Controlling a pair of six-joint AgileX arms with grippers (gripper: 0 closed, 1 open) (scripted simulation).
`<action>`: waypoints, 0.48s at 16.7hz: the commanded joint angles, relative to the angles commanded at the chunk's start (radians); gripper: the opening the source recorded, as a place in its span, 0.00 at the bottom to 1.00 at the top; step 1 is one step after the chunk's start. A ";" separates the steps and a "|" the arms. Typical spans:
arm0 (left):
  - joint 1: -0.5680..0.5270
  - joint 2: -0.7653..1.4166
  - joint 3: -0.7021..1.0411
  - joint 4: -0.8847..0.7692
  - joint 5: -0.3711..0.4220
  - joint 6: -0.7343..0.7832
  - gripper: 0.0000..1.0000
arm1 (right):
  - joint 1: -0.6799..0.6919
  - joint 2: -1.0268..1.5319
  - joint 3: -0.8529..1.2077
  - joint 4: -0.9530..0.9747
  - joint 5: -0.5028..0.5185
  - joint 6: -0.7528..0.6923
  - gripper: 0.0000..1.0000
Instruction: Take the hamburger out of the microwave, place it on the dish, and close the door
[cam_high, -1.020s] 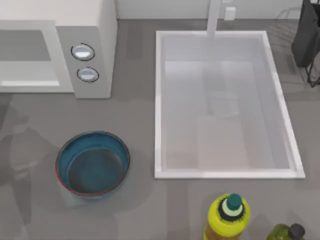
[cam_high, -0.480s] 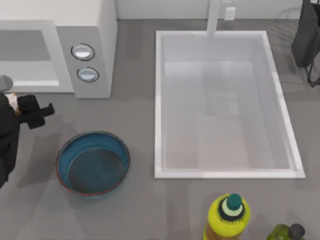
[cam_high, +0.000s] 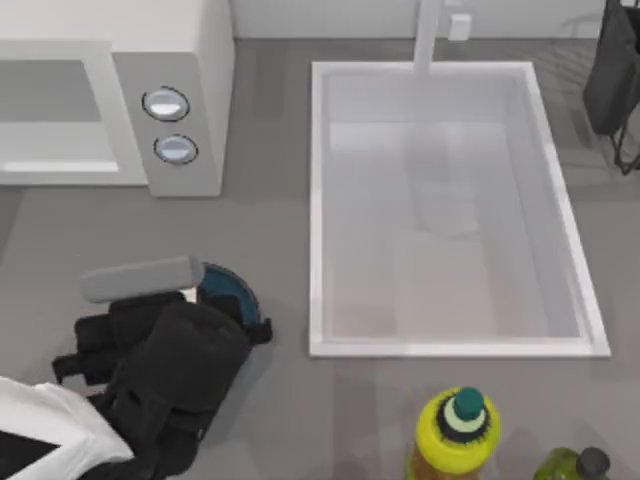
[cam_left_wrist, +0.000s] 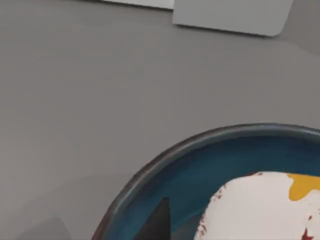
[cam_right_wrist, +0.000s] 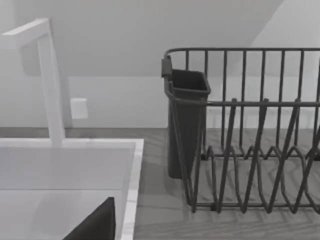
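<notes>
1. Top view: the left arm hangs over the dish at the table's left, covering most of it, so only a sliver of blue rim shows. The microwave stands behind with its cavity open toward the table; the door is out of frame, so closing it looks still to do.
2. Left wrist view: the hamburger, white wrapper with a yellow patch, sits inside the dish's rim. Whether it rests on the bottom or hangs in the grip, I cannot tell, nor whether the left jaws are apart or clamped. Removal seems done; placing is at or near its end.
3. Right wrist view: the right arm is parked by the sink and dish rack; its jaw state cannot be told.
</notes>
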 joint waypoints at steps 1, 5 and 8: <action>-0.052 -0.006 -0.005 -0.024 -0.038 -0.033 0.00 | 0.000 0.000 0.000 0.000 0.000 0.000 1.00; -0.153 -0.021 -0.016 -0.077 -0.119 -0.104 0.00 | 0.000 0.000 0.000 0.000 0.000 0.000 1.00; -0.153 -0.021 -0.016 -0.077 -0.119 -0.104 0.00 | 0.000 0.000 0.000 0.000 0.000 0.000 1.00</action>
